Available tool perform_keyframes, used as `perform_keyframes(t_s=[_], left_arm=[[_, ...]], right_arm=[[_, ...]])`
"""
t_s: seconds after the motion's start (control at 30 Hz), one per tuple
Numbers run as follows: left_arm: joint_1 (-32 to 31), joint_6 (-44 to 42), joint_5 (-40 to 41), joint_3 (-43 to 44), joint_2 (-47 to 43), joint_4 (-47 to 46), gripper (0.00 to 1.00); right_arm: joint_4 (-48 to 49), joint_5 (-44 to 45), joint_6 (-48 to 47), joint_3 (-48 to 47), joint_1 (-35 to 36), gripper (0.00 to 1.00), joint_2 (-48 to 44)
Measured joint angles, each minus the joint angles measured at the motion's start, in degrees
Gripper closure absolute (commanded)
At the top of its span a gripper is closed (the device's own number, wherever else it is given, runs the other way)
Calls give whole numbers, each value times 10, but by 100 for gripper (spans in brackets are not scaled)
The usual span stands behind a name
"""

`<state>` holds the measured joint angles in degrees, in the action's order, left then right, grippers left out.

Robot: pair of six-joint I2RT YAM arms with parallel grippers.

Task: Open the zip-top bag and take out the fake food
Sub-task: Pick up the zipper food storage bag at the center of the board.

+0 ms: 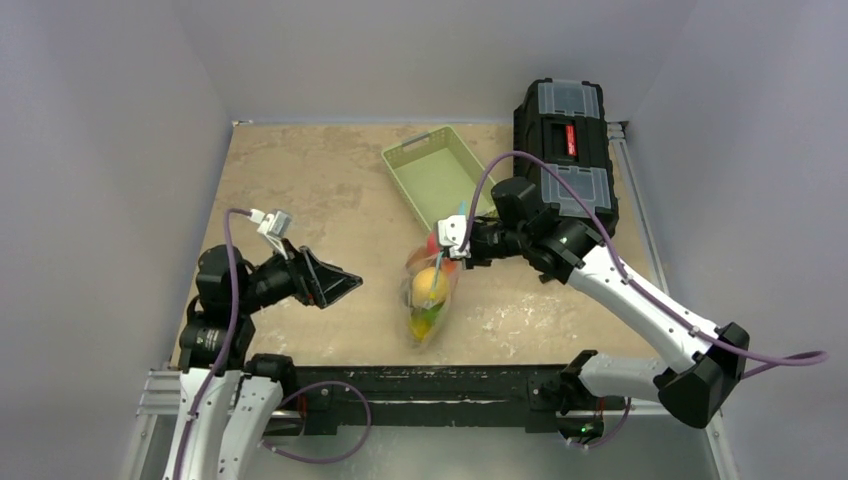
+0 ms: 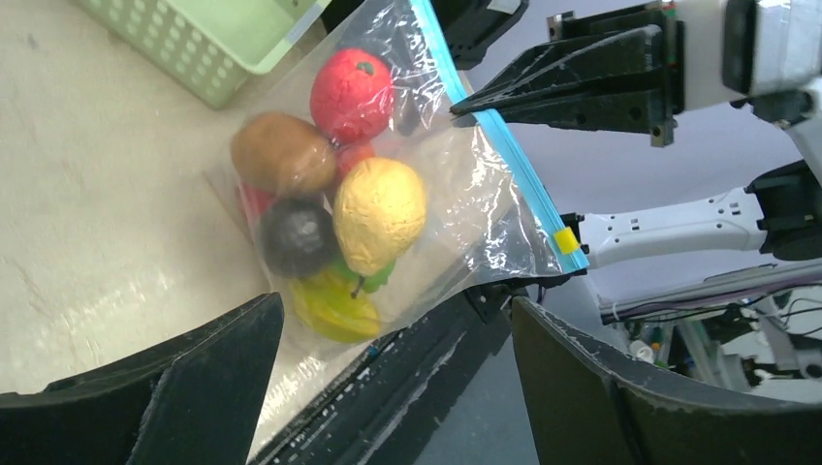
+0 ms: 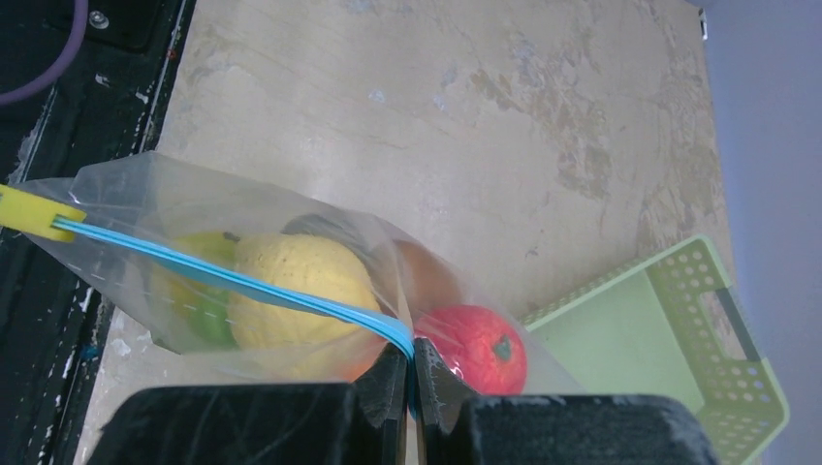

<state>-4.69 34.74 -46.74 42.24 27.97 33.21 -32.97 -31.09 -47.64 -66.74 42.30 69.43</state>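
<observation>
A light brown table [image 1: 330, 200] sits between plain gray walls. At the back of it lies a pale green basket [image 1: 440, 175], and a black toolbox [image 1: 565, 150] stands just beside the basket on the right.

The zip-top bag [image 1: 432, 290] is near the middle of the table, in front of the basket. It hangs tilted, with its top end up by the basket and its low end toward the front edge (that end looks blurry, so I cannot tell if it touches the table). The right gripper [image 3: 411, 363] is pinched tight on the blue zip strip [image 3: 242, 283] at the bag's top end. A little yellow slider [image 3: 34, 211] sits at the far end of the strip.

The fake food is all inside the bag. There is a red piece [image 2: 351, 94] at the top, a brown piece [image 2: 283, 153] beside it, a bumpy yellow piece [image 2: 380, 215] in the middle, a dark piece [image 2: 296, 237] next to that, and a yellow-green piece [image 2: 334, 308] at the bottom.

The left gripper [image 1: 345, 285] is off to the left of the bag and apart from it. Its fingers are spread wide and hold nothing. They point at the bag.
</observation>
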Motion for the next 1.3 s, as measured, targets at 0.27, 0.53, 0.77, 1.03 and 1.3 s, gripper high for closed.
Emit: perform_keyframes(t_s=[0.27, 0.53, 0.77, 1.03, 1.3], left_arm=[[-3, -8, -13, -62, -74, -174, 0], [-76, -29, 42, -100, -20, -241, 0], [-233, -96, 184, -101, 18, -228, 0], [-296, -149, 290, -132, 15, -251, 0], [-296, -148, 343, -171, -10, -265, 0]], right_arm=[[-9, -35, 11, 16, -49, 100, -14], [-7, -61, 29, 26, -92, 100, -14], [-1, -82, 38, 28, -120, 100, -13], [7, -95, 44, 35, -131, 100, -10], [14, -107, 47, 39, -132, 100, 0]])
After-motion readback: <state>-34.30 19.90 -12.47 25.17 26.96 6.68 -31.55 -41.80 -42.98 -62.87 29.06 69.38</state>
